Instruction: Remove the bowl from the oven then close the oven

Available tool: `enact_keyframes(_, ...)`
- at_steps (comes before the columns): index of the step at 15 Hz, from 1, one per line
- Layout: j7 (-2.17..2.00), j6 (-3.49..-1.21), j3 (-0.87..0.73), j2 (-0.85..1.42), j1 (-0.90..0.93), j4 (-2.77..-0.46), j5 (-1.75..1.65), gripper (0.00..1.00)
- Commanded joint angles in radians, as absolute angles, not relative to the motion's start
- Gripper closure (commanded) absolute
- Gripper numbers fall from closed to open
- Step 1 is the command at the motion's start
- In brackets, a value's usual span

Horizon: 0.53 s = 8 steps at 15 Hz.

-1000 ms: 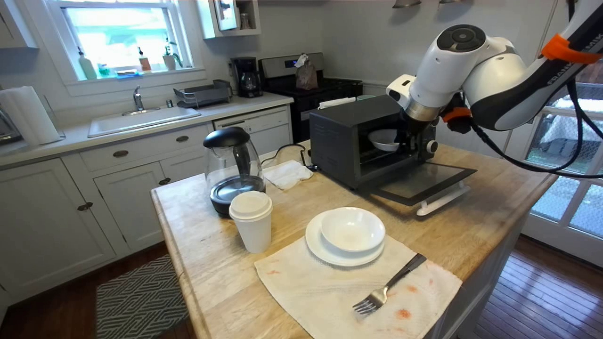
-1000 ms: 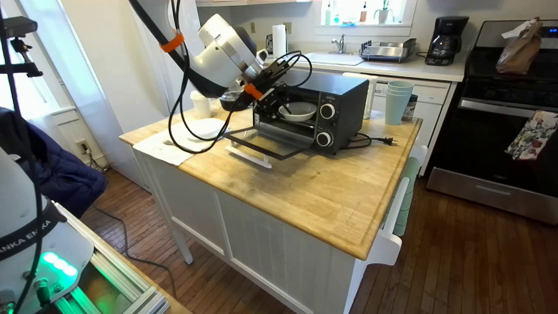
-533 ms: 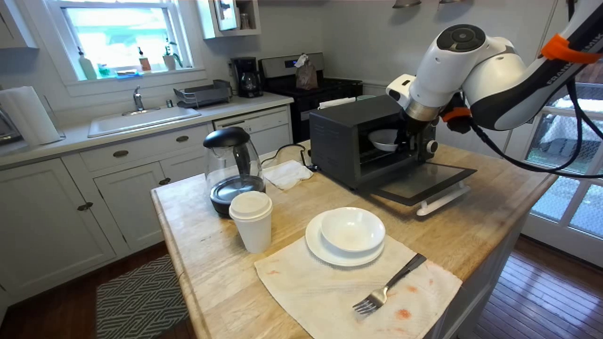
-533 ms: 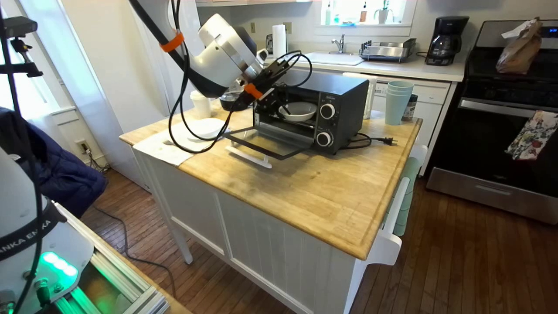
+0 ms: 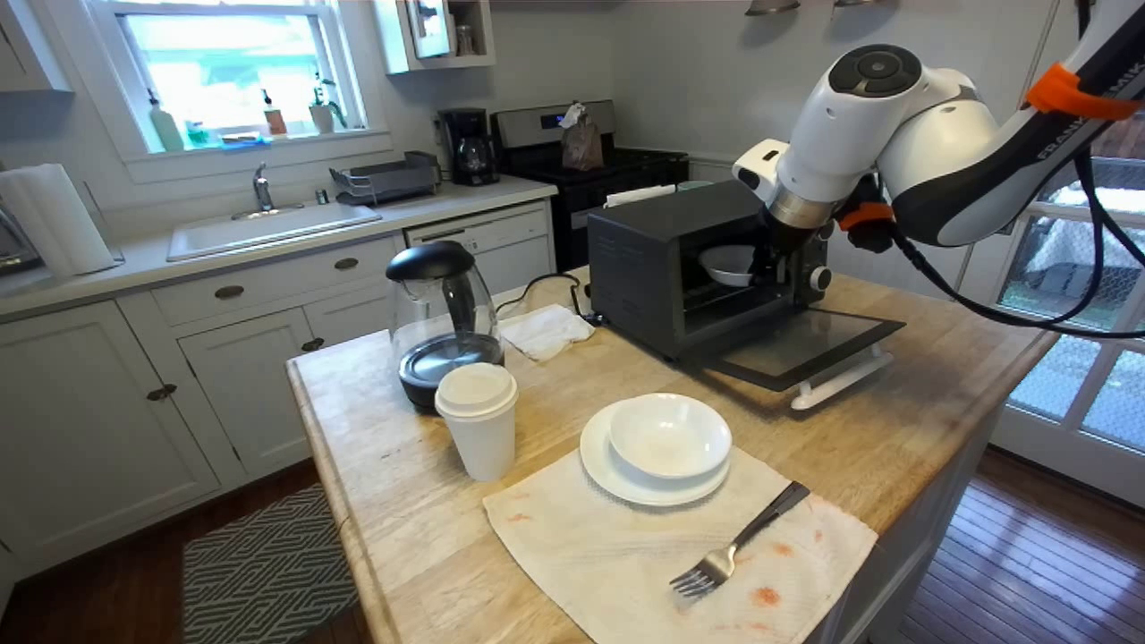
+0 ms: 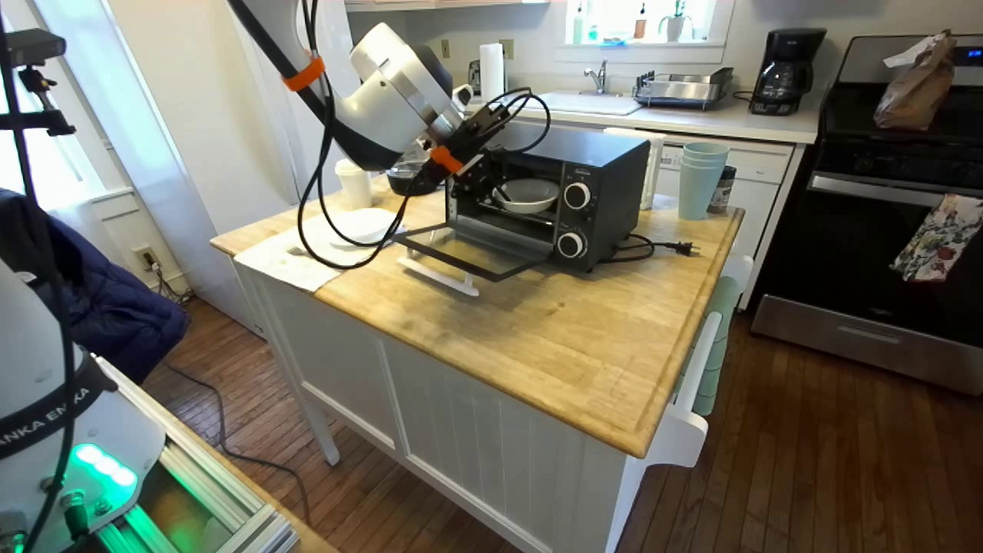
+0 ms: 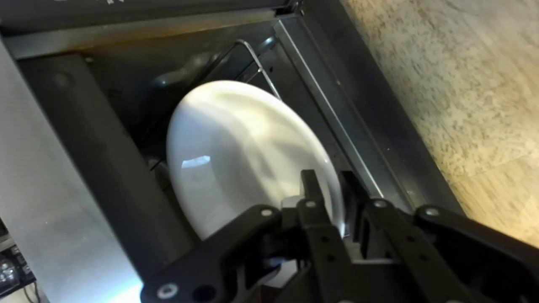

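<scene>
The black oven (image 5: 635, 277) (image 6: 614, 180) stands on the wooden table with its glass door (image 5: 809, 344) (image 6: 484, 250) lowered. The white bowl (image 5: 723, 266) (image 6: 534, 201) rests inside on the rack. In the wrist view the bowl (image 7: 223, 160) fills the middle, its right rim running between my fingers. My gripper (image 7: 329, 173) reaches into the oven, partly closed, one finger inside the bowl and the other outside it. A gap still shows between the rim and the outer finger. In both exterior views the fingertips are dark and partly hidden.
Another white bowl (image 5: 671, 436) sits on a plate (image 5: 626, 483) on a cloth with a fork (image 5: 738, 541). A white cup (image 5: 479, 425) and a glass kettle (image 5: 447, 322) stand beside the oven. Blue-green cups (image 6: 700, 184) stand behind it.
Almost nothing differs. The bowl's edge nearest my fingers and the arm appear shifted very slightly; the oven door has stayed lowered.
</scene>
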State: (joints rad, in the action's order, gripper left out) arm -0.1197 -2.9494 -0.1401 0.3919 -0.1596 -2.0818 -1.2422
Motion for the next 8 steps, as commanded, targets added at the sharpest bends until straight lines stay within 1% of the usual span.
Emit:
enact_keyframes(1, -0.135, -2.966, -0.143, 0.411, -0.161, -2.055, -1.246, 0.90)
enact_keyframes(2, -0.134, -2.966, -0.142, 0.412, -0.161, -2.054, -1.245, 0.90)
enact_keyframes(3, -0.133, -2.966, -0.142, 0.412, -0.161, -2.053, -1.244, 0.99)
enact_keyframes(8, -0.127, -2.962, -0.141, 0.416, -0.162, -2.039, -1.242, 0.98)
